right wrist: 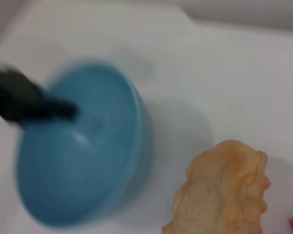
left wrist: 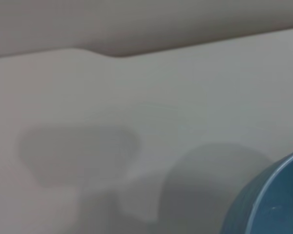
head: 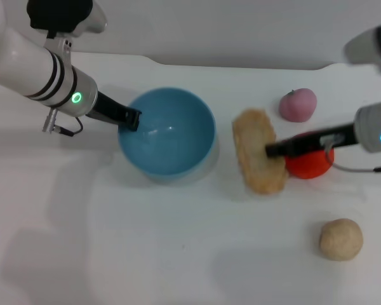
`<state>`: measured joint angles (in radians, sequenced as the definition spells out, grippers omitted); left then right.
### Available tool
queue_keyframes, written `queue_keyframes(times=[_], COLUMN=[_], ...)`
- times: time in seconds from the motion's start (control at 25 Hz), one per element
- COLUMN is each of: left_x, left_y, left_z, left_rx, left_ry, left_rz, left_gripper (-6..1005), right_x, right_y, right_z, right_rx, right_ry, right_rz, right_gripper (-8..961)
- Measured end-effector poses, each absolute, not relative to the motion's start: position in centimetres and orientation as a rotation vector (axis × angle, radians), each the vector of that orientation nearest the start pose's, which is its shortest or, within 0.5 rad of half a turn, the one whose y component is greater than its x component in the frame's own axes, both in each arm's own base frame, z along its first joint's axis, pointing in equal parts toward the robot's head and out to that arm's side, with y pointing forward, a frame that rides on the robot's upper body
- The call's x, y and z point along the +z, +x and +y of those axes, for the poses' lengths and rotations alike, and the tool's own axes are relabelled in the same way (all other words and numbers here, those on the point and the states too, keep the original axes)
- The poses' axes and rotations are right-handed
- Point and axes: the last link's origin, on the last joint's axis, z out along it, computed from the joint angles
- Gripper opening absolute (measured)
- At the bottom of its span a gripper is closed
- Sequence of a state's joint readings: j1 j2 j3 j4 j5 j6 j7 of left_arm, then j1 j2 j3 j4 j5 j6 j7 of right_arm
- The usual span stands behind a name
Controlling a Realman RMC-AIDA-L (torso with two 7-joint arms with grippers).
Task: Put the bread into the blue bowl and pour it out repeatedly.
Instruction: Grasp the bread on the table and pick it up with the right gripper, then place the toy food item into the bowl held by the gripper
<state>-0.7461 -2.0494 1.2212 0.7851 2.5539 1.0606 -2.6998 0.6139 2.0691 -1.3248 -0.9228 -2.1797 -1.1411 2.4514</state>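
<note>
We see the bread [head: 259, 151] held in our right gripper above the white table [head: 178, 254], just to the right of the blue bowl [head: 168, 130] and apart from it: a long golden-tan loaf with rounded ends, a rough crumbly face and scalloped, ridged edges. The bowl is round, deep and smooth, plain light-blue plastic with a faint sheen inside, and it holds nothing.

Our right gripper [head: 271, 150] reaches in from the right, its dark tip resting at the loaf's right edge near the middle; we cannot tell how wide its fingers stand, but they grip the bread. Our left gripper [head: 132, 120] is at the bowl's left rim, its black tip over the edge, seemingly pinching the wall, though the hold is not plain to us.

Behind the right gripper lies a flat red round thing [head: 309, 163], partly hidden. Farther back sits a smooth pink fruit-shaped piece [head: 298, 104], and nearer us, well apart, a matte beige dough-like ball [head: 340, 239].
</note>
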Motion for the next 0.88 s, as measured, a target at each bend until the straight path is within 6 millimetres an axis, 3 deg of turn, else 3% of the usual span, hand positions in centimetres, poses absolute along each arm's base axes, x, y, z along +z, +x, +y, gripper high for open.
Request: queue_keyframes(times=[0.24,0.4,0.64,0.88], left_x=[-2.9,-3.6,-4.9,-5.6], left_y=[-24.1,-23.9,-22.4,-21.3], left_z=[40.8,40.4,39.9,39.8], left_rx=[0.226,0.24,0.21,0.218], left_ry=[-2.246,-2.27,-2.339,-2.385], left_rz=[-1.372,-1.394,-1.403,-1.382], left_gripper=[-2,-2,-1,-1], right_x=[-0.2,0.4,-2.2,-5.8], right_y=[17.7,15.6,13.6,13.4], right_z=[38.5,38.8,39.2,39.2], right_rx=[0.445,0.574,0.508,0.3], right_ry=[-2.603,-2.638,-2.736,-2.8], right_rz=[1.03,0.885,0.704,0.602], right_gripper=[147,131,98,75])
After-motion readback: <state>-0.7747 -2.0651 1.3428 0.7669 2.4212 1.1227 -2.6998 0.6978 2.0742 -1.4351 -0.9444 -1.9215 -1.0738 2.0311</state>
